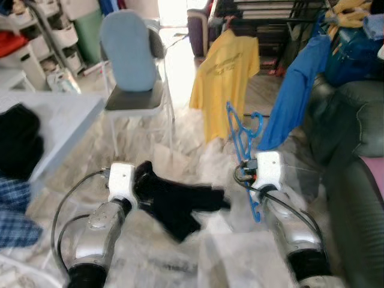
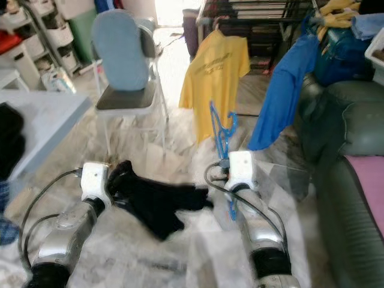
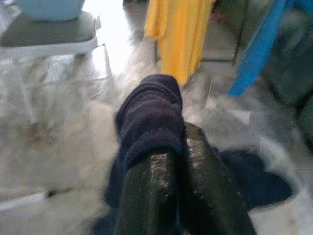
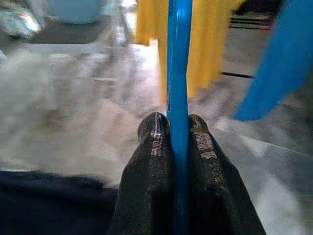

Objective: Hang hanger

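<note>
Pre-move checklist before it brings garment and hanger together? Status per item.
1. Right gripper shut on the blue hanger: ok, the bar is pinched between both fingers.
2. Left gripper shut on the dark garment: ok, cloth bunched over the fingertips.
3. Garment spread for threading: not ok, it hangs in a crumpled bunch from the left gripper.
4. Neck opening located: cannot tell, the fabric is blurred and dark.
5. Hanger hook free: ok, it stands clear in front of the yellow shirt.
6. Room ahead: cannot tell, the chair and blue shirt stand near, gap unclear.
</note>
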{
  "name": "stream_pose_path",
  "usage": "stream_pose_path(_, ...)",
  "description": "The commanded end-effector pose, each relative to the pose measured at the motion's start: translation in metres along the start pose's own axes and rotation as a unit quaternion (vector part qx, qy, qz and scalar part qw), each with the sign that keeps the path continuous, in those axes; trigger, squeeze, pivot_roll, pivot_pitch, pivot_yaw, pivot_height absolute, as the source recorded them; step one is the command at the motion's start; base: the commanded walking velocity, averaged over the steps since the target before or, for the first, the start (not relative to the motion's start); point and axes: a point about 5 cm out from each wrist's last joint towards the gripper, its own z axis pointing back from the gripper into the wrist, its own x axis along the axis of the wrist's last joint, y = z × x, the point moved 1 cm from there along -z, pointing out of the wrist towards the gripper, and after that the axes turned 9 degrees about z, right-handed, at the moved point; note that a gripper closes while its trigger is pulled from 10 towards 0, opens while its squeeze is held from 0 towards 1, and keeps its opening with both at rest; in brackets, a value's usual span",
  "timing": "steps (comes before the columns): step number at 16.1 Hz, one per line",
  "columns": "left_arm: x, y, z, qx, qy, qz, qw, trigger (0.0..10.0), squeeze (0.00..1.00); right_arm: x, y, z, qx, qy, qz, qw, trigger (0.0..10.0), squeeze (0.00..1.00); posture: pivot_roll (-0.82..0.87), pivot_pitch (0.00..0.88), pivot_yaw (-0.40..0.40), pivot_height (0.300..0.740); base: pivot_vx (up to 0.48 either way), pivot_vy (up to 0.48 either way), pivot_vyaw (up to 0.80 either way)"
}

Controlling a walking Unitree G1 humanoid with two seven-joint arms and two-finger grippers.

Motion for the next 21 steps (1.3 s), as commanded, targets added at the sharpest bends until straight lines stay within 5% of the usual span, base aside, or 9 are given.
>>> stream_pose_path(1,0.0052,0.0115,0.0043,0.015,-0.005,-0.009,1.000,10.0,0.00,0.0083,0.0083,-0.0027,0.008,-0.015,-0.006,1.000,10.0,0.00,-0.10,0.000,0.070,0.740,0.330,0.349,0.00)
stream_pose_path(10,0.0066,0.0134,0.0031,0.022,-0.006,-0.009,1.000,10.0,0.00,0.0096,0.0092,-0.0040,0.009,-0.016,-0.003,1.000,10.0,0.00,-0.10,0.000,0.069,0.740,0.309,0.362,0.00)
stream_pose_path(21,0.0062,0.0110,0.0004,0.012,0.002,-0.029,1.000,10.0,0.00,0.0091,0.0101,-0.0058,0.007,-0.014,-0.005,1.000,10.0,0.00,-0.10,0.000,0.070,0.740,0.000,0.000,0.00)
